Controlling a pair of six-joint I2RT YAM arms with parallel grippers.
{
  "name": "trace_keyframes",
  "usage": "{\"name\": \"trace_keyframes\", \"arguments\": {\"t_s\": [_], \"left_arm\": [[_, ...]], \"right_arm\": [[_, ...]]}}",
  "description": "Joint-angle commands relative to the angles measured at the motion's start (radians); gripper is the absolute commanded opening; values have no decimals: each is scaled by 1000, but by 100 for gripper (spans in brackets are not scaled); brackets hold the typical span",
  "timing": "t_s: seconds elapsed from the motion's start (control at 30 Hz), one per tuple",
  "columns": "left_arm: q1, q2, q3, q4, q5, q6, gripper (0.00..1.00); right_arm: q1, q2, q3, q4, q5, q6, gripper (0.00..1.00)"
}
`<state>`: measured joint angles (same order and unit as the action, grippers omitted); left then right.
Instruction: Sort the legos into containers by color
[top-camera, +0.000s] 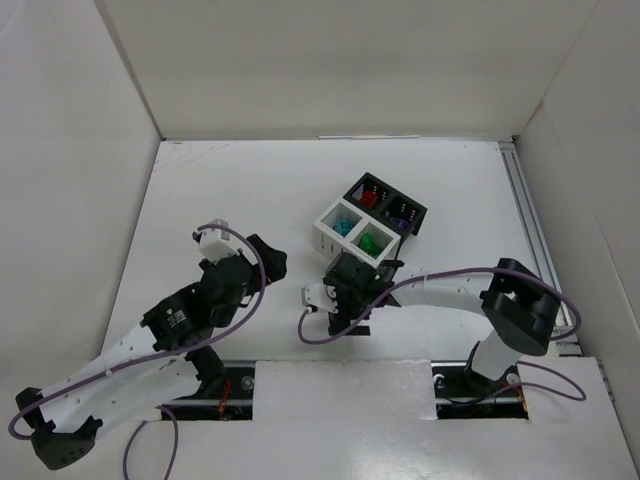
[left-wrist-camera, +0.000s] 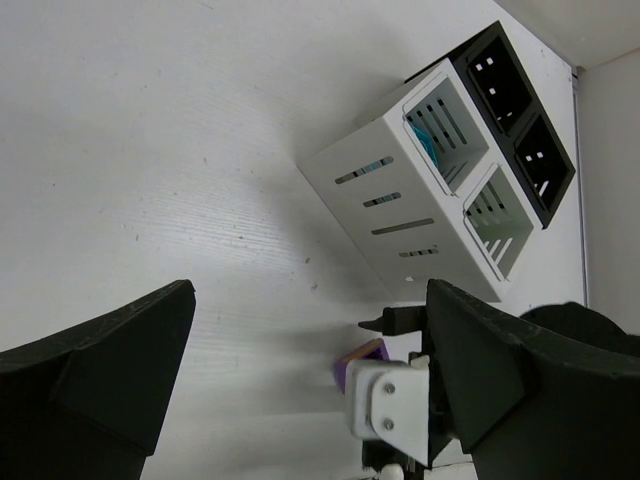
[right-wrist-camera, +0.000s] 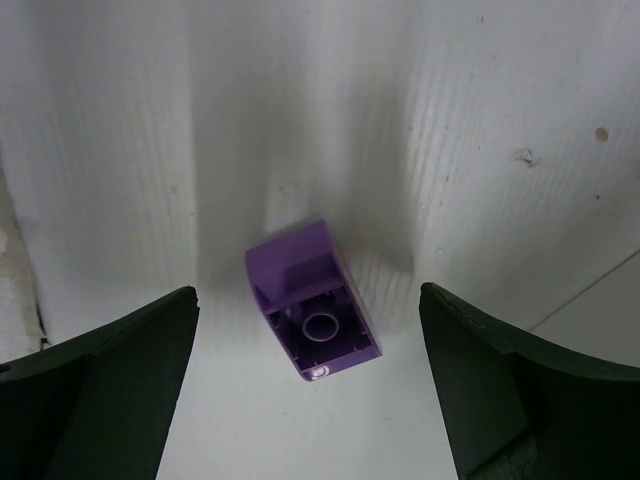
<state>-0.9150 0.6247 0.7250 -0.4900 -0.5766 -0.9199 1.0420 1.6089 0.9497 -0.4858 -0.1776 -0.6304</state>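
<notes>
Recorded the right gripper (right-wrist-camera: 308, 292) lowered close over the white table (right-wrist-camera: 520, 120), fingers spread wide, clamped on nothing. Found one purple lego (right-wrist-camera: 312, 315) lying on the table between those fingers, touching neither, tipped over with hollow underside and inner tube turned toward the wrist camera. Placed this gripper, from the top view, just in front of the containers (top-camera: 330, 243), near their closest corner but apart from it.

Noted the left gripper (left-wrist-camera: 310, 290) likewise wide apart and holding nothing, hanging over bare table to the left of the block, aimed toward its slatted side and not touching it.

Inspected the containers as a joined two-by-two block set at an angle mid-table. Logged two white bins (left-wrist-camera: 385, 195) on the near side, holding teal legos (top-camera: 345, 228) and green legos (top-camera: 373, 242). Logged two black bins (top-camera: 420, 215) on the far side, holding red legos (top-camera: 370, 197) and purple legos (top-camera: 401, 212). Could not count pieces per bin.
</notes>
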Motion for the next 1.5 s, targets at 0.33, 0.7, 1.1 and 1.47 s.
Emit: {"name": "trace_keyframes", "arguments": {"t_s": [0.33, 0.7, 1.1, 1.47], "left_arm": [[-4, -25, -19, 57, 6, 38, 100], [-4, -25, -29, 48, -22, 18, 100], [-4, 6, -9, 25, -3, -11, 100], [79, 182, 54, 86, 69, 13, 100]], "right_arm": [[-66, 72, 72, -33, -20, 3, 63], [-66, -76, 79, 27, -177, -25, 34], [-440, -159, 445, -106, -16, -43, 32], [-698, -95, 426, -53, -7, -46, 38]]}}
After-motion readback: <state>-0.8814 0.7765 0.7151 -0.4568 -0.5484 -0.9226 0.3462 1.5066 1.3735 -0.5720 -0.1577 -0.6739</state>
